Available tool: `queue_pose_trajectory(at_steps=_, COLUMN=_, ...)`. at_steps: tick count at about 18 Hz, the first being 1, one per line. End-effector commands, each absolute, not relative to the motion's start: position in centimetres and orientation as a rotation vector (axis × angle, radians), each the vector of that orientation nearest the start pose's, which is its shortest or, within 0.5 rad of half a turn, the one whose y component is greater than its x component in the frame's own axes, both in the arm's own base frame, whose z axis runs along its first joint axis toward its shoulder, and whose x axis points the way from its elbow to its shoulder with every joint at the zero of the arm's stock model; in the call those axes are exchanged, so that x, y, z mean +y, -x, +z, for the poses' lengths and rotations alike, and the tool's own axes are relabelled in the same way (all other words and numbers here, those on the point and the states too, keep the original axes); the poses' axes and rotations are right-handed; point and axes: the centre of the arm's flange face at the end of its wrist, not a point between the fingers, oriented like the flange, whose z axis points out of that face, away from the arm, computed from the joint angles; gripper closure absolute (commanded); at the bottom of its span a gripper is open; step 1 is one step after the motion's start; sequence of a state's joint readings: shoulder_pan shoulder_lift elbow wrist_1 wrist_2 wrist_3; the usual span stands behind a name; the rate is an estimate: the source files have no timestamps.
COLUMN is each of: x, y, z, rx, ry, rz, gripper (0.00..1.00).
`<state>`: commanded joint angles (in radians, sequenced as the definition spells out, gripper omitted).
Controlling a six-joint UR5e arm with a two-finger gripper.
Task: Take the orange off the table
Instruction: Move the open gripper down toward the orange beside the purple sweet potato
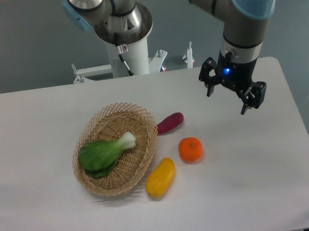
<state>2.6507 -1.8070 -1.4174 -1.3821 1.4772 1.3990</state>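
I've got the orange (190,149), round and bright, sitting on the white table (246,194), four o'clock of centre.

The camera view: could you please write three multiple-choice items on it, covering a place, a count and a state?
1. Where is the orange?
A. in the basket
B. on the table, right of the basket
C. in the gripper

2. How many items lie in the basket?
A. one
B. two
C. three

3. The gripper is:
A. shut on the orange
B. open, empty
C. touching the basket

Key: 1 B, it sits on the table beside the mango. 2 A, only the bok choy. 3 B, fingers apart above the table.
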Motion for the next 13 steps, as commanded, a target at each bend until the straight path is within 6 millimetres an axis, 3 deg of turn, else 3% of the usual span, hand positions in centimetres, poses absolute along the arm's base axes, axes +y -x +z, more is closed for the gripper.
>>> queue_pose_trajectory(at_steps=5, x=41.2, y=45.9, z=45.3, rx=0.491, ry=2.977, rz=0.097, gripper=0.0)
queue_pose_trajectory(at_steps=7, x=42.1, y=45.6, z=44.7, rx=0.495, ry=2.968, rz=0.078, gripper=0.0)
queue_pose_trajectory(at_steps=12, x=42.4, y=45.5, z=41.4, rx=0.431, ry=2.952, rz=0.125, gripper=0.0)
queue_pose_trajectory(at_steps=13, x=42.6, y=45.7, z=39.7, rx=0.435, ry=2.96, rz=0.101, gripper=0.0)
